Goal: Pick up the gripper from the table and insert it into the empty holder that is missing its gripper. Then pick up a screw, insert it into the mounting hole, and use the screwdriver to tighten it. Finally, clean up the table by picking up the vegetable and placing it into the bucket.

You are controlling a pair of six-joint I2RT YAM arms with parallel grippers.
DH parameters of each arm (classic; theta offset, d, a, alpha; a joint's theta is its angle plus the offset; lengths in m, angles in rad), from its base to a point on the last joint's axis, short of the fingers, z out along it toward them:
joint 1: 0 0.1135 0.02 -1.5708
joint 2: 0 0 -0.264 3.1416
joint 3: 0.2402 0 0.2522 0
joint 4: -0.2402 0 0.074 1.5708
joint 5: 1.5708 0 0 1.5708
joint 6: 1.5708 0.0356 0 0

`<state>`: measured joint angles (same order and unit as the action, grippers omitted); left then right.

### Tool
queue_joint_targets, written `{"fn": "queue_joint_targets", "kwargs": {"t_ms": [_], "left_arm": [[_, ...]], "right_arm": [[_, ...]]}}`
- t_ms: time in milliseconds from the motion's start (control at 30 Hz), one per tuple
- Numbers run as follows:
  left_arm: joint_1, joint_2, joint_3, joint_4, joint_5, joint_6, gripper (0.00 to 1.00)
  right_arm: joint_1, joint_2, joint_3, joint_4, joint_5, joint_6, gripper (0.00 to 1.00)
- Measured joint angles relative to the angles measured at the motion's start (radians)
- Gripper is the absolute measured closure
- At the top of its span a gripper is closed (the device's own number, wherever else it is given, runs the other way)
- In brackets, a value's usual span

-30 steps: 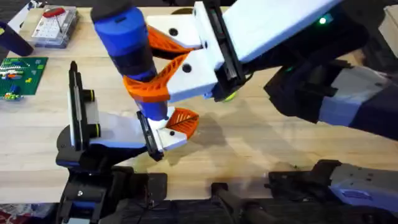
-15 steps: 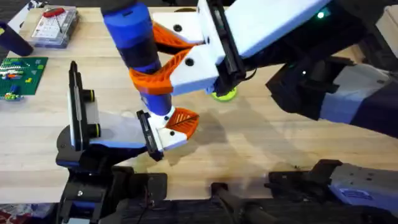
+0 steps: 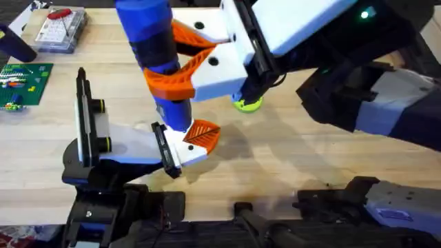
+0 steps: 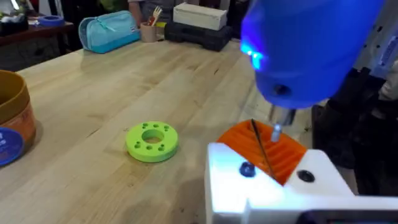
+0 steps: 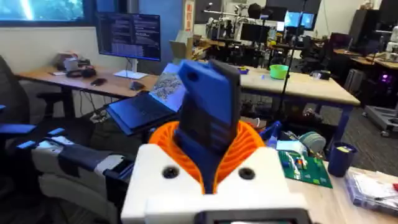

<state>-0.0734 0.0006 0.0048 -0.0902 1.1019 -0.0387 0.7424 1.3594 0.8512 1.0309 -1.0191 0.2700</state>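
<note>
1. The right gripper (image 3: 180,72) was seen in the overhead view with its orange ribbed pads (image 3: 169,84) clenched around the screwdriver (image 3: 153,41), which was held roughly upright above the table (image 3: 289,165).
2. In the right wrist view the blue body of the screwdriver (image 5: 208,118) was seen clamped between the two orange pads (image 5: 245,146).
3. The thin metal tip of the screwdriver (image 4: 277,127) was recorded in the left wrist view as pointing down at the orange pad (image 4: 267,149) of the left gripper (image 4: 273,165), apparently touching or just above it.
4. The left gripper (image 3: 193,141) was seen low over the table, directly beneath the screwdriver; whether its fingers were apart or together could not be told.
5. A lime-green disc with holes (image 4: 152,140) was noted flat on the table, near the left gripper; in the overhead view it (image 3: 248,104) was partly hidden under the right arm.
6. The bucket (image 4: 11,124) was seen at the edge of the left wrist view, standing on the table, well apart from the disc.
7. A green circuit board (image 3: 21,84) and a clear parts box (image 3: 60,29) were noted at the far left of the table.
</note>
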Motion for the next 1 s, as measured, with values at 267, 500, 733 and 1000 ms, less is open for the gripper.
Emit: {"fn": "queue_joint_targets", "kwargs": {"t_ms": [267,500,733,1000], "left_arm": [[0.000,0.000,0.000,0.000,0.000,0.000,0.989],[0.000,0.000,0.000,0.000,0.000,0.000,0.987],[0.000,0.000,0.000,0.000,0.000,0.000,0.989],[0.000,0.000,0.000,0.000,0.000,0.000,0.987]], "right_arm": [[-0.006,0.000,0.001,-0.025,-0.026,-0.021,0.950],[-0.006,0.000,0.001,-0.050,-0.038,-0.081,0.949],[-0.006,0.000,0.001,-0.075,-0.052,-0.127,0.950],[-0.006,0.000,0.001,-0.091,-0.052,-0.148,0.949]]}}
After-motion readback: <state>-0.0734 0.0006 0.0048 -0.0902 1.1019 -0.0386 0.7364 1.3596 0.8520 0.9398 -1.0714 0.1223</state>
